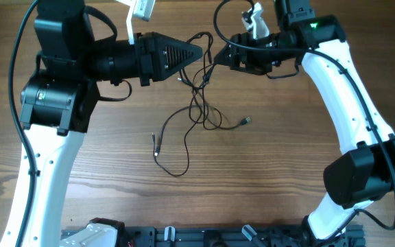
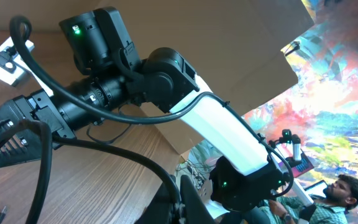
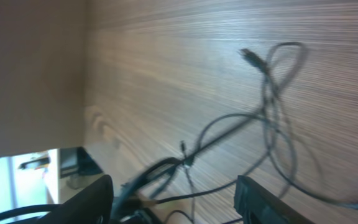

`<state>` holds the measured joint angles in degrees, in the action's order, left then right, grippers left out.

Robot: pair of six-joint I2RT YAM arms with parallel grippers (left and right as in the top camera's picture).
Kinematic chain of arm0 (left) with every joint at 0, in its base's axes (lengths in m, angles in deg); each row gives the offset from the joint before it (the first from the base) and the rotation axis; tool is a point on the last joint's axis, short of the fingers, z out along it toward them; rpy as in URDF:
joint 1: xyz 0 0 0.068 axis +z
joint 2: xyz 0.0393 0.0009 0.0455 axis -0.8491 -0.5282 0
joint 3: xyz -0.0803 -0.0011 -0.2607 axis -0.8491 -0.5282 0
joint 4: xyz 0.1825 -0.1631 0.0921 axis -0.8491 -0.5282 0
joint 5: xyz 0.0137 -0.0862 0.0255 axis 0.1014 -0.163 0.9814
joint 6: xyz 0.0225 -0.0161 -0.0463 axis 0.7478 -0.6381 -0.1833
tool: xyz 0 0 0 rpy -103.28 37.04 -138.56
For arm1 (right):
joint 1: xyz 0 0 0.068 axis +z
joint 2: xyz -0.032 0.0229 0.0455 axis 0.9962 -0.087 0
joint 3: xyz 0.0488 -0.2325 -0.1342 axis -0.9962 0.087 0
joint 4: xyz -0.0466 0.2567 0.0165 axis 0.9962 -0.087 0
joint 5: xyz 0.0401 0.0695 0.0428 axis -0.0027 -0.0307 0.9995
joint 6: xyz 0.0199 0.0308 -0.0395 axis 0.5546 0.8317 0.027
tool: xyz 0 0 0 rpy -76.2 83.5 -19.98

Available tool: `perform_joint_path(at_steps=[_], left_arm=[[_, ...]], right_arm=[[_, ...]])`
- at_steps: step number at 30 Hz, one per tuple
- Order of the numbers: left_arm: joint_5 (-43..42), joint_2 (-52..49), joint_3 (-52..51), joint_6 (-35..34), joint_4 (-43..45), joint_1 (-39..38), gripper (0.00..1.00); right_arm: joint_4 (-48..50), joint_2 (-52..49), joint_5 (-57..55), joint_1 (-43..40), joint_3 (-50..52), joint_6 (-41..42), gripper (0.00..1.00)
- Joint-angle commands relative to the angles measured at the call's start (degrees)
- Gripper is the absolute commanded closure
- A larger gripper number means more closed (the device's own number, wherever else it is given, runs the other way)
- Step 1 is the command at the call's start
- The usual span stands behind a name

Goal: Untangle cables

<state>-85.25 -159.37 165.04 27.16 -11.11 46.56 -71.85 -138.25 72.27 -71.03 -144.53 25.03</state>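
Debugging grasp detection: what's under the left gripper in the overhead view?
Wooden table shows around the left gripper. Thin black cables emerge by its tip and run into a loose tangle. Its body covers whatever lies directly beneath, so hidden strands cannot be ruled out.

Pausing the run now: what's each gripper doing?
Left gripper: closed, apparently on the cables.
Right gripper: open, fingers apart.

Cables (image 3: 272, 118) blurred in right wrist view, right gripper (image 3: 176, 194) cropped at bottom edge
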Motion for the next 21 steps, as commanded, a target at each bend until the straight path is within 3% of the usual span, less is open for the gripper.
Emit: perform_joint_path(at_steps=[1,5,7,9,10,13,15,21], left_arm=[[-1.5,1.3,0.9,-0.3,0.2,0.2,0.96],[-1.2,1.3,0.9,-0.3,0.2,0.2,0.96],[-0.5,1.3,0.9,-0.3,0.2,0.2,0.96],[1.3,1.3,0.9,-0.3,0.5,0.8,0.96],[2.1,1.3,0.9,-0.4,1.1,1.8,0.96],[2.2,1.3,0.9,-4.0,5.2,7.1,0.96],[2.2,1.6,0.9,-7.3,7.5,11.0,0.96],[1.9,4.7,0.9,-10.1,9.6,22.3,0.96]], right_arm=[[1.3,-0.7,5.0,0.5,-0.5,4.4,0.32],[3.8,-2.8,5.0,3.9,-0.5,7.8,0.33],[3.5,-3.6,4.5,5.0,-0.4,7.8,0.46],[3.4,-3.9,2.8,5.3,0.4,7.6,0.73],[3.3,-4.0,1.5,5.3,1.3,7.6,0.79],[3.2,-4.0,-1.8,4.8,4.1,7.6,0.85],[3.2,-4.0,-4.4,4.3,6.0,7.6,0.96],[-0.2,-4.0,-15.9,0.4,7.6,7.6,0.95]])
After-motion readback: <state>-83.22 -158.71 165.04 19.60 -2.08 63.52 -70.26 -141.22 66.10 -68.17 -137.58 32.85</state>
